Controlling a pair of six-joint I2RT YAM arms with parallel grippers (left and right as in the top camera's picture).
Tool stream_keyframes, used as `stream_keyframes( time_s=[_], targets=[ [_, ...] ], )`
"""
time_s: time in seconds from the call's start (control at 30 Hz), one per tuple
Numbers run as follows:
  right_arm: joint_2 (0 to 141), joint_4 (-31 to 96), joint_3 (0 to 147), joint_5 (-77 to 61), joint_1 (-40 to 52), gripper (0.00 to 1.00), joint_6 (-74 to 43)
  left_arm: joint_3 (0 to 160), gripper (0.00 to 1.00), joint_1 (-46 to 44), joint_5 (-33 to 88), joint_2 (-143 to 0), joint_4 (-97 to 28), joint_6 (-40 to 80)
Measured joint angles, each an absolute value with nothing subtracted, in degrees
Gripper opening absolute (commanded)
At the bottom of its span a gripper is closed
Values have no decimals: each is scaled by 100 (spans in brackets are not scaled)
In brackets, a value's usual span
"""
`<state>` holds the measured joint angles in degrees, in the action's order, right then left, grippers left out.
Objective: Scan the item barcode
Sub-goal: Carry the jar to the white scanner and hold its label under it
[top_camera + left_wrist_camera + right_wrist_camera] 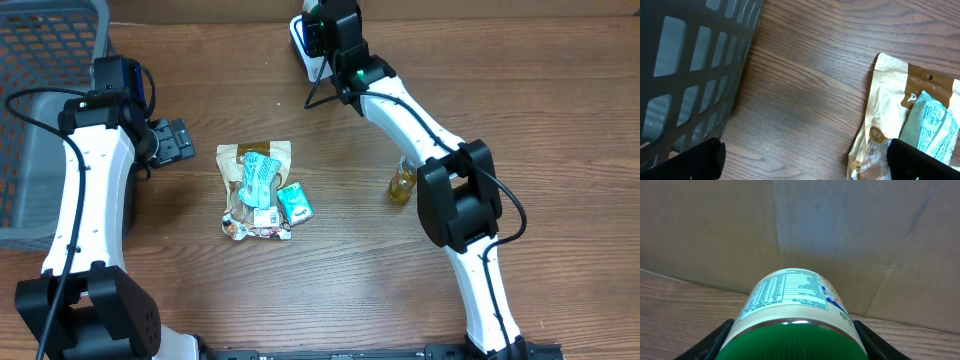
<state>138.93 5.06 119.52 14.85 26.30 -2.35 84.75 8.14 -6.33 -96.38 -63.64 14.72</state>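
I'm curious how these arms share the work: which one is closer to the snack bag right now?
Left. The left fingers, open, sit just beside the bag, apart from it. The right fingers are far off at the table's back edge, gripping a jar.

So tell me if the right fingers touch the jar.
Touching. Right wrist view: both fingers press the jar at its green lid, one each side, no gap.

Jar [790, 305] cut off at the bottom edge of my right wrist view, its label print too small to read, in my left wrist view basket [55, 45] cropped at left, bag [890, 100] cropped at right
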Motion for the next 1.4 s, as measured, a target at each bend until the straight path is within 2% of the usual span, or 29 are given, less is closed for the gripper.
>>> stream_keyframes(
  time_s=[0.33,1.13,1.4],
  targets=[
    [14121,-235,11952,1076,2628,4,-143,8475,100,814,-631,-9638,-6364,1472],
    [14477,-893,11950,989,2550,4,-132,8475,100,814,-631,-9638,-6364,1472],
    [13878,-432,11928,989,2547,4,-132,8475,99,814,-633,-9638,-6364,1472]
  ],
)
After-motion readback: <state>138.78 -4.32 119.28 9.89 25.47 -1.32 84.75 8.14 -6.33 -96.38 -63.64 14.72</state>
